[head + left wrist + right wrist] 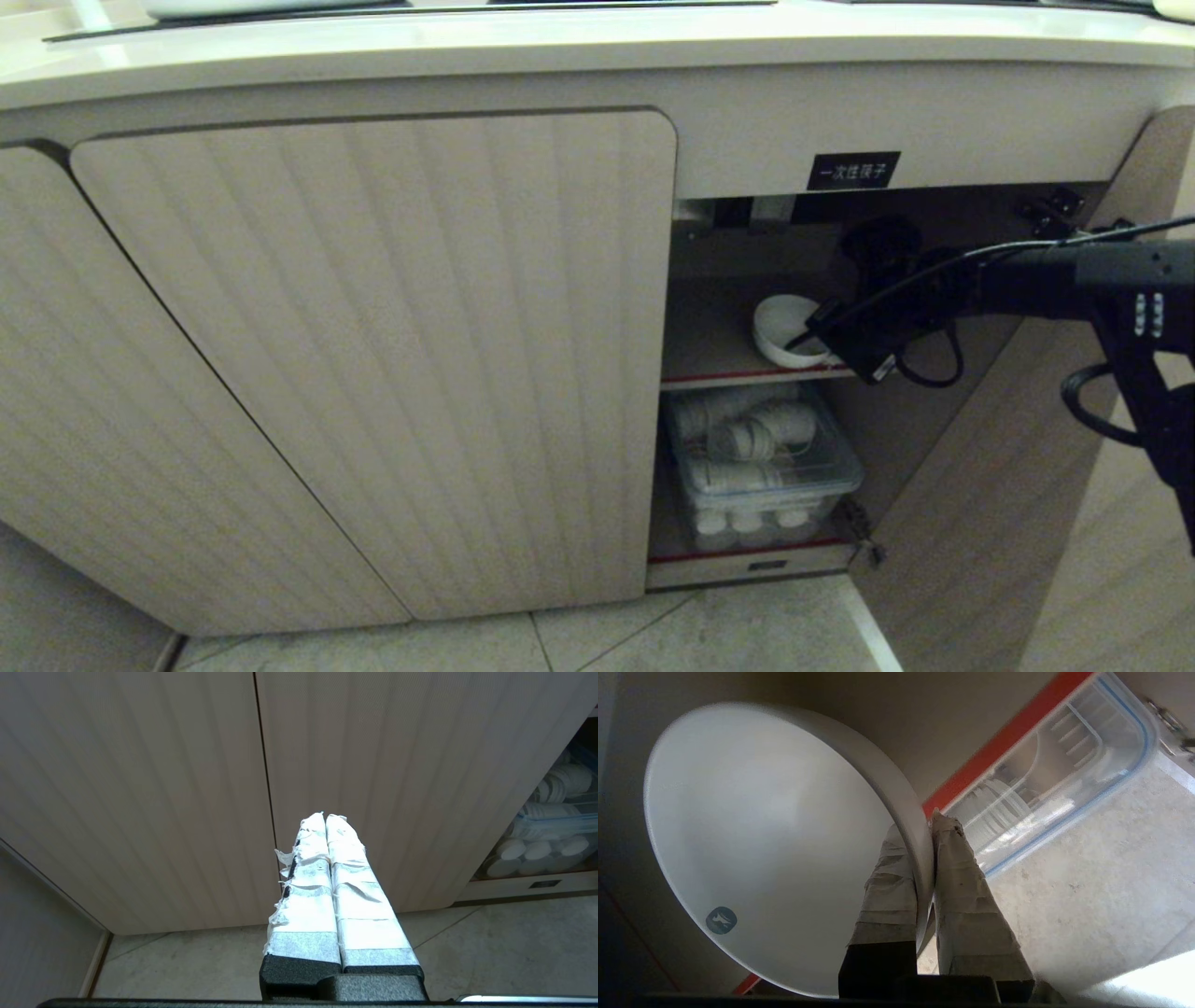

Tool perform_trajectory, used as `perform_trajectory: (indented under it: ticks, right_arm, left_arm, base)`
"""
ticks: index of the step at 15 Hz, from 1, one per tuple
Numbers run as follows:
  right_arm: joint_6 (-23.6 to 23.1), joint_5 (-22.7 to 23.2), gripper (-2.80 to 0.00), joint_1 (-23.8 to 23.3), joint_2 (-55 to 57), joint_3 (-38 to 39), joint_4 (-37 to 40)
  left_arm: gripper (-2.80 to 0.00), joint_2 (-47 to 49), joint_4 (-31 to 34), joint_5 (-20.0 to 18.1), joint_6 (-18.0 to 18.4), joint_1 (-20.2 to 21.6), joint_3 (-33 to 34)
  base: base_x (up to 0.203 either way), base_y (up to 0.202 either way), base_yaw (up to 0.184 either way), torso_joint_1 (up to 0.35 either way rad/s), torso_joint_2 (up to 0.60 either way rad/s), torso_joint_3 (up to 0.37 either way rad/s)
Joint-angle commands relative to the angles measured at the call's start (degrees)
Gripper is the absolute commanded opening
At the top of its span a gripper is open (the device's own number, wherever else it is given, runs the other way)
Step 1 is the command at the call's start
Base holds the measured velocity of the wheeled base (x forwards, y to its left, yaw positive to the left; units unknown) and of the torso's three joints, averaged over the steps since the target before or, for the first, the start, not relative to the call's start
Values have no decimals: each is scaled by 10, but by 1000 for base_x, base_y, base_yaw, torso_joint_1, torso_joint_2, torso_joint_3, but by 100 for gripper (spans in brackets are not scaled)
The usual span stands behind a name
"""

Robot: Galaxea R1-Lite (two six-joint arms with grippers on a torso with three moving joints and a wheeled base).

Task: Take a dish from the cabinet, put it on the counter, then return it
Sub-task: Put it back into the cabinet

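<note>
Nearest, taped right gripper (924,830) clamped on the rim of the dish (752,826) — one finger inside the bowl, one outside. Dish (782,329) on the upper red-edged shelf of the cabinet (373,373), near the front edge, tilted with its mouth toward the open doorway; round, so no long axis to speak of. Below, clear bin (766,467) of stacked white cups. Above, counter (560,51) — no dish visible there. Judged stage: either just grasped for taking out or just returned and not yet released; cannot tell which. Left gripper (325,821) parked before the closed doors, fingers pressed together, holding nothing.
</note>
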State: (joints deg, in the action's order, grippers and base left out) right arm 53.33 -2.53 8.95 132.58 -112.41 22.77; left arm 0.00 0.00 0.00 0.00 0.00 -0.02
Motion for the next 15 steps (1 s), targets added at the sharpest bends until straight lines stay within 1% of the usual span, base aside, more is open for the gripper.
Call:
perform_trajectory:
  ticks: [1, 6, 10, 12, 15]
  right_arm:
    - [3, 0, -280, 0, 2, 0, -3]
    - [3, 1, -280, -5, 7, 0, -6]
    - [2, 2, -280, -7, 10, 0, -26]
    - [-11, 2, -280, -8, 11, 0, -26]
    - [-12, 1, -280, -9, 14, 0, -27]
  left_arm:
    - [-280, 0, 0, -1, 0, 0, 0]
    - [-280, 0, 0, 0, 0, 0, 0]
    - [-280, 0, 0, 0, 0, 0, 0]
    - [-280, 0, 0, -1, 0, 0, -1]
    - [-280, 0, 0, 0, 0, 0, 0]
  base:
    - [0, 0, 0, 0, 0, 0]
    - [0, 0, 0, 0, 0, 0]
    - [0, 0, 0, 0, 0, 0]
    - [0, 0, 0, 0, 0, 0]
    - [0, 0, 0, 0, 0, 0]
